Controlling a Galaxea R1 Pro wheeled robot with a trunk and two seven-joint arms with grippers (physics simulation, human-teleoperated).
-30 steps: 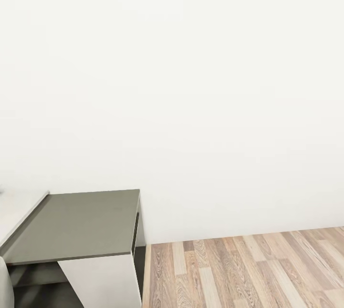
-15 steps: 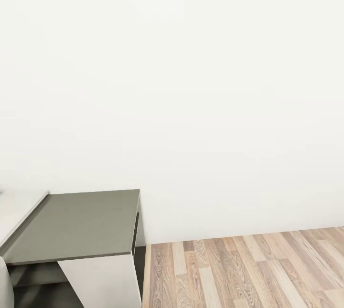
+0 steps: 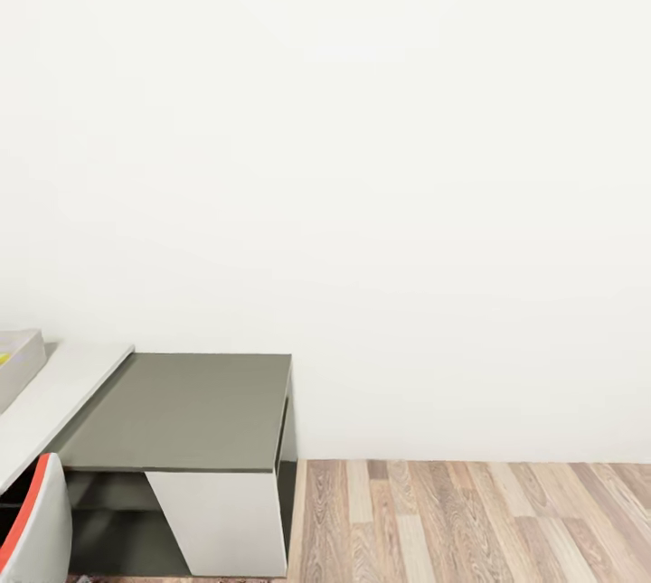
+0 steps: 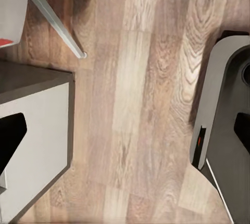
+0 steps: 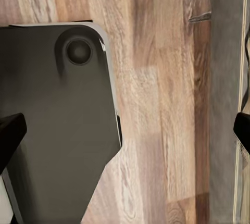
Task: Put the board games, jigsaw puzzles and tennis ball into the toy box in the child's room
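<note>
Left claw: in the left wrist view the left gripper (image 4: 125, 130) hangs over the wood floor (image 4: 140, 78). Its two dark fingertips (image 4: 11, 138) stand at opposite edges of the picture, spread wide, with nothing between them.
Right claw: in the right wrist view the right gripper (image 5: 125, 130) is also spread wide and pinches nothing. Below it are floor planks and the dark robot base (image 5: 57, 130).
Toy box: in the head view only one corner of the toy box (image 3: 20, 364) shows, at 9 o'clock. It is light grey with a low wall and stands on the table, near the table's far end.
Direction of the toy box: the shown corner points toward 3 o'clock. The long axis cannot be told, because most of the box is cut off by the edge.
Inside the toy box: a small yellow spot shows at the rim, too small to name.
Table: the table (image 3: 63, 393) has a pale top and its long axis runs from 7 o'clock up toward the wall.
Side desk: the dark-grey side desk (image 3: 181, 411) is lower and touches the table on the 3 o'clock side. It has a white slanted leg.
Chair: a grey chair (image 3: 32, 524) with a red-orange edge stands at 8 o'clock, just beside the table.
Wall: the plain white wall (image 3: 362, 158) takes the upper part, from 9 through 12 to 3 o'clock.
Right wrist, other: a grey slab (image 5: 226, 104) stands beside the floor planks; what it is cannot be told.
</note>
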